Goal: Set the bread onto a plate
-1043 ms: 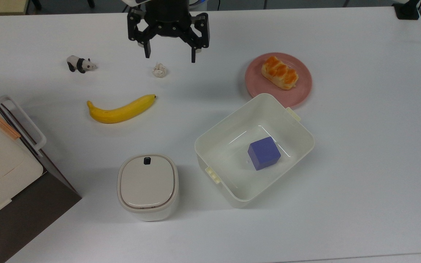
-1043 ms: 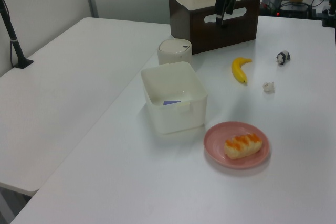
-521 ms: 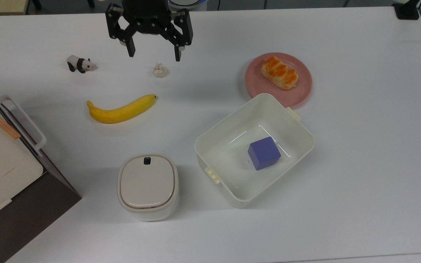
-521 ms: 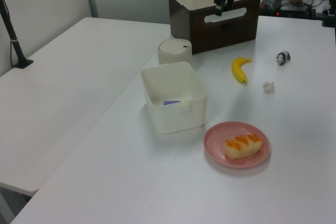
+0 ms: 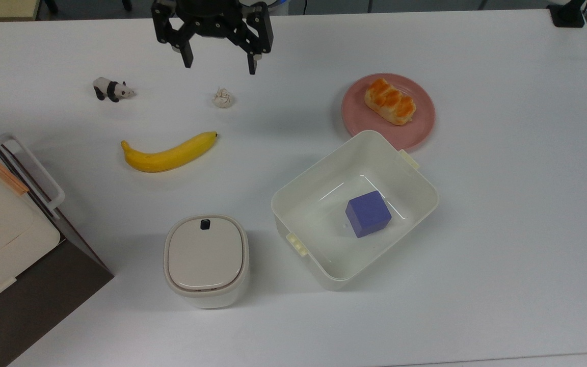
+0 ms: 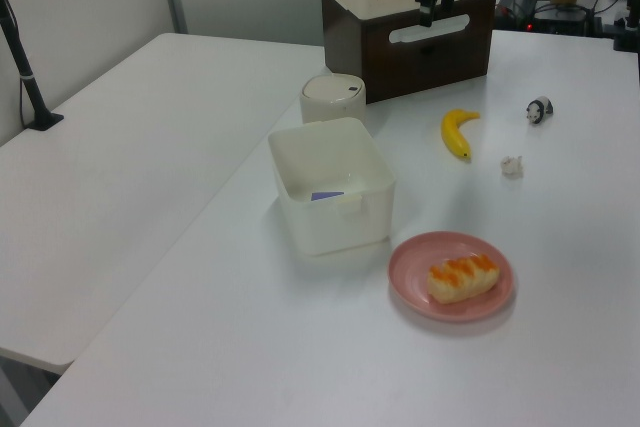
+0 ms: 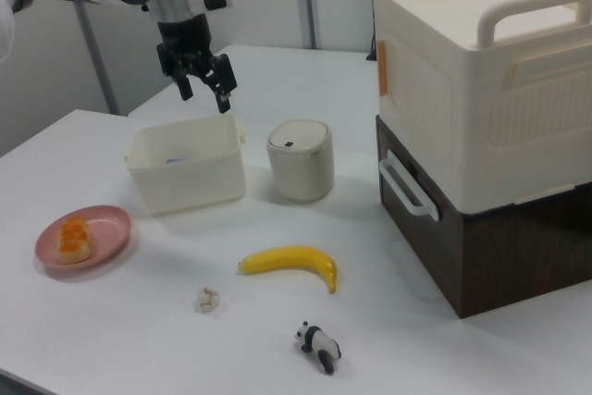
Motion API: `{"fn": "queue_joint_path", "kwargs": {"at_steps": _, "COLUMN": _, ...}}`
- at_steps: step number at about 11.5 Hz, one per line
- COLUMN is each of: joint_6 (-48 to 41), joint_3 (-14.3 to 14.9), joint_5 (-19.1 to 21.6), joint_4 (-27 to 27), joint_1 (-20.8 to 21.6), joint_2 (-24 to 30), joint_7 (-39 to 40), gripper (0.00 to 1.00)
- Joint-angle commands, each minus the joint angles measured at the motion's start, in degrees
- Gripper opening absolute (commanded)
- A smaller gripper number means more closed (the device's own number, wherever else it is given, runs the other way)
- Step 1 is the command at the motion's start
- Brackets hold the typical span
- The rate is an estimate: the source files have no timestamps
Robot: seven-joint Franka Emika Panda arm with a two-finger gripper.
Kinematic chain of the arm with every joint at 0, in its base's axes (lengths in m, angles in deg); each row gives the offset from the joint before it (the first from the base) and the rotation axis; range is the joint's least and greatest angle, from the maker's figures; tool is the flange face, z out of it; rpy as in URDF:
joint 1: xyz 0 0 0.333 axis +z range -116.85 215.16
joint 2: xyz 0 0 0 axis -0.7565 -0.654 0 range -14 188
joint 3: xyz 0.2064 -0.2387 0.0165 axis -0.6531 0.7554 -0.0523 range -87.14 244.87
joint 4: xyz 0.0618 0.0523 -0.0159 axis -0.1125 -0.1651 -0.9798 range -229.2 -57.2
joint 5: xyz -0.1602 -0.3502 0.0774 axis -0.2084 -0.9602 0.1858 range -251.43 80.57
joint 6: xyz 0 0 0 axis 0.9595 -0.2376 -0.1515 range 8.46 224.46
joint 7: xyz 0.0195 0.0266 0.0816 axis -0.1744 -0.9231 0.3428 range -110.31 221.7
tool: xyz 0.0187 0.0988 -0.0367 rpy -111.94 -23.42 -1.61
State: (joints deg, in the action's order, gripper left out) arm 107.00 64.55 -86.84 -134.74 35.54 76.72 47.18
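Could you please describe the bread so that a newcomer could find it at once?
Find the white tub holding a blue cube. Touching its far corner is a round pink plate, and the bread lies on it: a small, glossy orange-brown loaf.

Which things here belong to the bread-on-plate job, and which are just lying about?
Job: bread, plate, hand open above the table.
Lying about: banana, panda figure, whitish ball, white tub with blue cube, lidded bin.
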Motion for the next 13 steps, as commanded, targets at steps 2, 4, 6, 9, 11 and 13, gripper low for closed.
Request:
{"fn": "queue_joint_path", "kwargs": {"at_steps": 2, "joint_6": -1.13, "joint_3": 0.34, "joint_5": -3.67, "joint_4": 0.77, "joint_1": 2.71, "joint_2": -2.38, "joint_7": -7.22, "gripper": 1.00}}
{"fn": "queue_joint_path", "kwargs": {"at_steps": 4, "joint_6": -1.13, "joint_3": 0.43, "joint_5": -3.77, "joint_4": 0.85, "joint_1": 2.63, "joint_2": -2.38, "joint_7": -6.95, "gripper": 1.00}}
{"fn": "queue_joint_path", "kwargs": {"at_steps": 6, "joint_6": -1.04, "joint_3": 0.60, "joint_5": -3.77, "joint_4": 1.03, "joint_1": 2.45, "joint_2": -2.38, "joint_7": -6.95, "gripper": 1.00}}
{"fn": "queue_joint_path", "kwargs": {"at_steps": 9, "joint_6": -0.95, "joint_3": 0.60, "joint_5": -3.69, "joint_4": 1.03, "joint_1": 2.36, "joint_2": -2.38, "joint_7": -6.95, "gripper": 1.00}}
{"fn": "queue_joint_path", "kwargs": {"at_steps": 11, "joint_6": -1.04, "joint_3": 0.60, "joint_5": -3.77, "joint_4": 1.03, "joint_1": 2.36, "joint_2": -2.38, "joint_7": -6.34, "gripper": 1.00}}
{"fn": "queue_joint_path", "kwargs": {"at_steps": 13, "joint_6": -1.48, "joint_3": 0.60, "joint_5": -3.69, "joint_4": 1.03, "joint_1": 2.36, "joint_2": -2.38, "joint_7": -1.09, "gripper": 1.00}}
